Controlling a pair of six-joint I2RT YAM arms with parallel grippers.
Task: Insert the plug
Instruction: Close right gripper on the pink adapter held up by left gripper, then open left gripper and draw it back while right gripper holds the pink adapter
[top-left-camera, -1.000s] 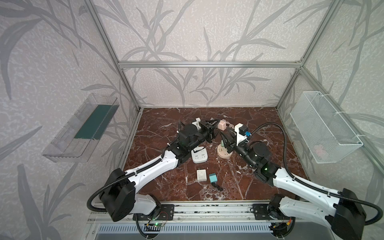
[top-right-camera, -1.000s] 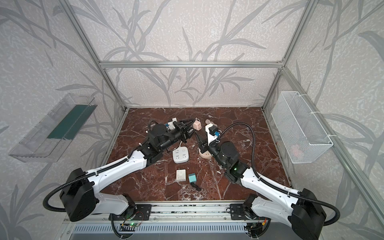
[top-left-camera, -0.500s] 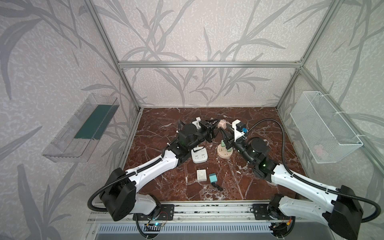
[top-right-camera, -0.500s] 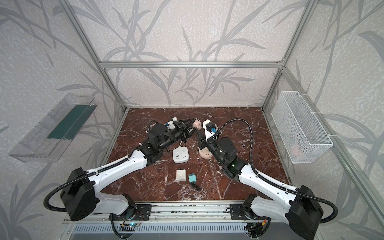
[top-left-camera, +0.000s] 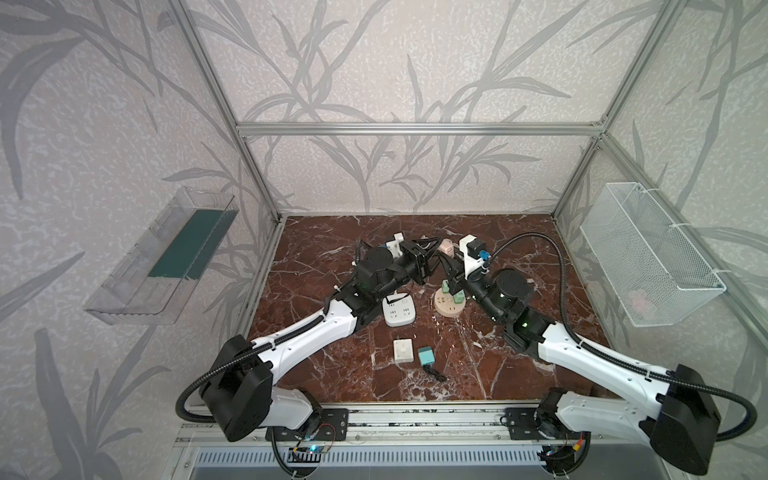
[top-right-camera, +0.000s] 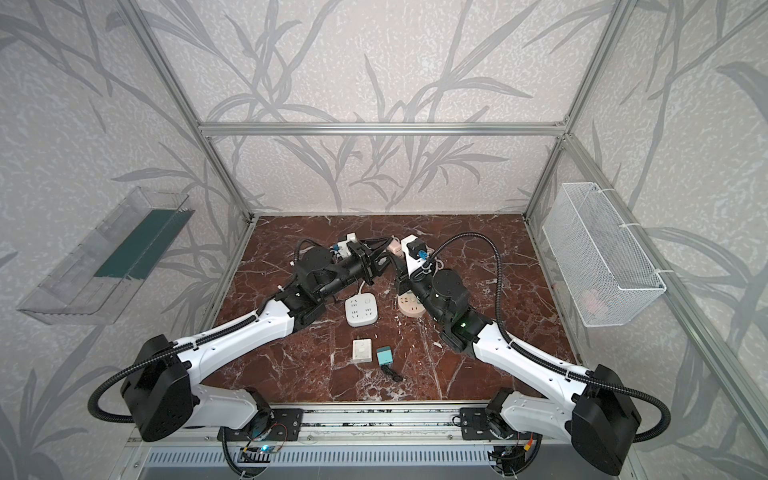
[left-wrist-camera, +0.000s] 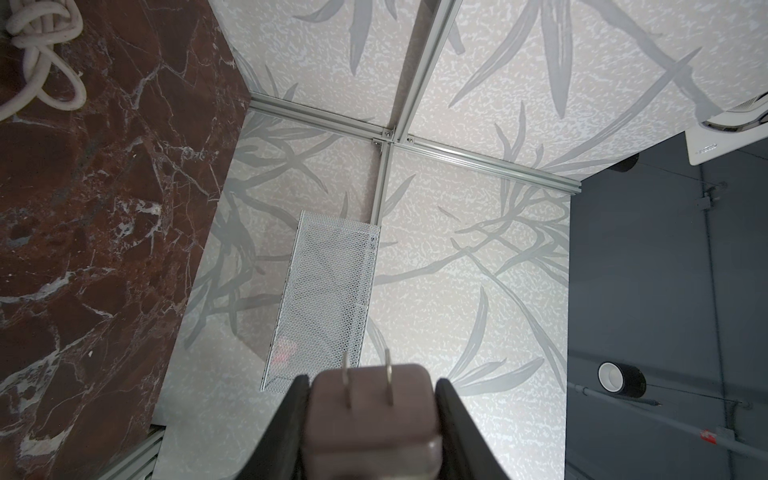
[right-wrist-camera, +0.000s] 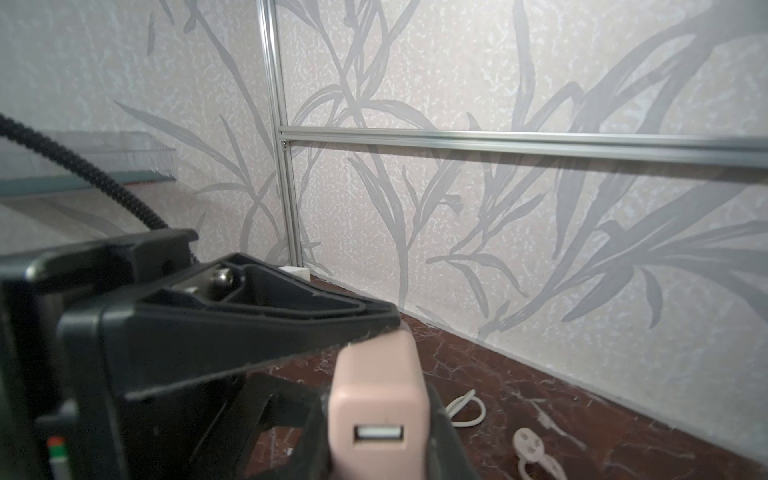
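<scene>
The plug (top-left-camera: 446, 246) (top-right-camera: 394, 246) is a small pink charger block held above the floor at mid back. My left gripper (top-left-camera: 437, 246) (left-wrist-camera: 372, 419) is shut on the plug (left-wrist-camera: 370, 432), whose two metal prongs (left-wrist-camera: 388, 376) point up in that wrist's view. My right gripper (top-left-camera: 448, 255) (right-wrist-camera: 378, 444) is shut on the same plug (right-wrist-camera: 376, 386) from the opposite end, where its USB port (right-wrist-camera: 379, 436) faces the camera. One left finger (right-wrist-camera: 249, 324) lies across the plug's top in the right wrist view. A round beige socket (top-left-camera: 449, 306) (top-right-camera: 409, 306) sits on the floor just below.
The round socket holds green plugs (top-left-camera: 458, 297). A white square power strip (top-left-camera: 399, 311), a small white adapter (top-left-camera: 403, 351) and a teal charger (top-left-camera: 426, 356) lie on the marble floor. A white cable (left-wrist-camera: 39, 54) lies at the back. A wire basket (top-left-camera: 648, 257) hangs on the right wall.
My right gripper has moved back and left to the pink plug and closed on it. The left gripper has kept its grip and stayed in place.
</scene>
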